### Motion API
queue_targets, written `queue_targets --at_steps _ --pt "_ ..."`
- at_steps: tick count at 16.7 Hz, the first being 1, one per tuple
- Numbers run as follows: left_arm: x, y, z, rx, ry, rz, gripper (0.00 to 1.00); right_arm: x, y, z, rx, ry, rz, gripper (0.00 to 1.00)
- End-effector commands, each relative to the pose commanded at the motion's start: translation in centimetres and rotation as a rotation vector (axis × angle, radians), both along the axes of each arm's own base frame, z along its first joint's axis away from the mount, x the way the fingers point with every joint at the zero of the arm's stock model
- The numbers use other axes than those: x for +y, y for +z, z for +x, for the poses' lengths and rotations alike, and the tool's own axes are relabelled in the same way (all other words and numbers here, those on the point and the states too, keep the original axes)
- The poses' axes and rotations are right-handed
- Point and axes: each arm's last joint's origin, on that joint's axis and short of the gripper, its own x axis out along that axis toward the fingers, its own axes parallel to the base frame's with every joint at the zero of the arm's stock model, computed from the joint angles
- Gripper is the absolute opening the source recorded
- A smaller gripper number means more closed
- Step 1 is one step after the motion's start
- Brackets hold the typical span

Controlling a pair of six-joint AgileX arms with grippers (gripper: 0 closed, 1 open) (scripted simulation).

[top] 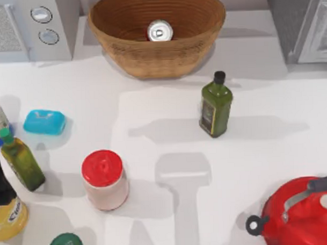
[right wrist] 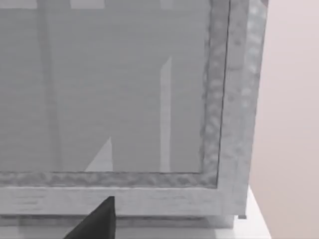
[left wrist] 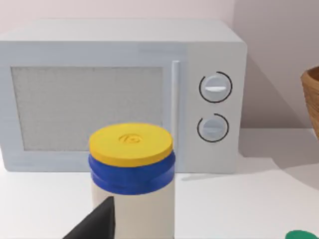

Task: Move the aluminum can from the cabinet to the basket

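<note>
The small silver-topped aluminum can [top: 160, 32] stands upright inside the round tan wicker basket [top: 129, 45] — delivery looks done. The grey speckled cabinet [top: 290, 26] sits right of the basket, the light-grey microwave [top: 58, 29] left of it. Neither gripper's opening can be told. Count: one can, one basket, two olive-green bottles [top: 215, 106] — one red-lidded white jar [top: 105, 180], one red kettle [top: 302, 214].
</note>
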Motion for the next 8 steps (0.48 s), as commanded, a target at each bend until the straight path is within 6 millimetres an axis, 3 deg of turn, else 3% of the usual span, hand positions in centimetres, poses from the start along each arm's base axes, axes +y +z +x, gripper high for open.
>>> queue_targets --at_steps 5,8 --pt "0.0 0.0 0.0 0.0 0.0 0.0 1.0 -0.1 0.3 0.2 -0.004 0.0 -0.009 1.0" --pt "0.0 0.0 0.0 0.0 0.0 0.0 1.0 -1.3 2.8 1.0 -0.033 -0.016 -0.066 1.0"
